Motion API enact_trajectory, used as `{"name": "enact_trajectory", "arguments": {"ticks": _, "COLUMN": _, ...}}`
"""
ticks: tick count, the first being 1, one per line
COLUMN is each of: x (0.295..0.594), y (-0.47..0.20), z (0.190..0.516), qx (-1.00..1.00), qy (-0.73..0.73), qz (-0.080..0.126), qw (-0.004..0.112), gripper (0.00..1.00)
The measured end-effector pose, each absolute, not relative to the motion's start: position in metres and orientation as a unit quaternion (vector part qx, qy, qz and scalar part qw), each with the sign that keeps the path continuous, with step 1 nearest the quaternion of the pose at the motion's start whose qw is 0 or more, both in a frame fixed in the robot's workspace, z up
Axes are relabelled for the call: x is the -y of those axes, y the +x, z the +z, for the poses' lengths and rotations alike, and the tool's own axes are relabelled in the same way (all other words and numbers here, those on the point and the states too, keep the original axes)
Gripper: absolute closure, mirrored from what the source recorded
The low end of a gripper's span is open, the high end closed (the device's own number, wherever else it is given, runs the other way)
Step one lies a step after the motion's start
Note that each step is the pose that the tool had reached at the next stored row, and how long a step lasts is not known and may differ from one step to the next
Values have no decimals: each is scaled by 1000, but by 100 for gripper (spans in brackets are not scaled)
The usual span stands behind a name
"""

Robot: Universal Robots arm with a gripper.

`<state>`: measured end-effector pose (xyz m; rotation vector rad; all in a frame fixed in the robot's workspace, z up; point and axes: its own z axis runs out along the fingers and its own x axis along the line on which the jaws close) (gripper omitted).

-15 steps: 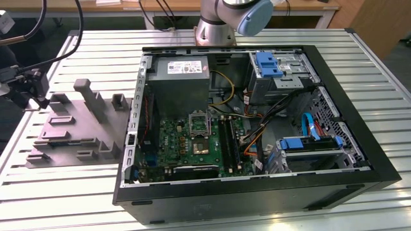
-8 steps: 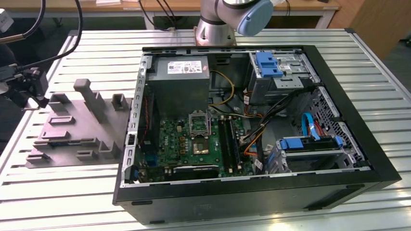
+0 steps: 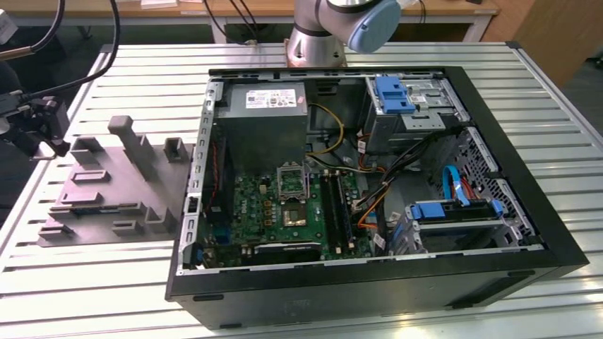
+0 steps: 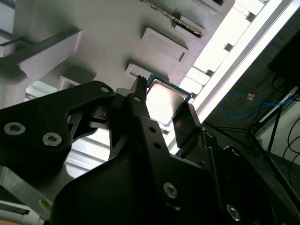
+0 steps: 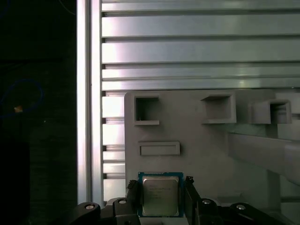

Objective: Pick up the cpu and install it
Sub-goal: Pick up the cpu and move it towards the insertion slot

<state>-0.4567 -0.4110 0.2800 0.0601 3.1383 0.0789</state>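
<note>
The small flat square cpu with a silvery metal top (image 5: pixel 160 197) has not reached the open black computer case (image 3: pixel 527 233). It sits well outside the case, to the exterior view's left of it, above the edge of the grey moulded plastic fixture tray (image 3: pixel 113 191) on the slatted metal bench (image 3: pixel 94 282). The black hand (image 5: pixel 161 186) brackets the chip on two opposite sides. It is clamped on the chip, and the chip is off the tray. Inside the case, the green circuit board (image 3: pixel 268 226) lies well apart from the hand. Pick-up is done, and installation is not begun.
</note>
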Motion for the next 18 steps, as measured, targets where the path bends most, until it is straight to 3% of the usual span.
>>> {"name": "enact_trajectory", "arguments": {"ticks": 18, "x": 411, "y": -457, "z": 290, "qx": -1000, "qy": 19, "qz": 25, "qw": 1, "gripper": 53}}
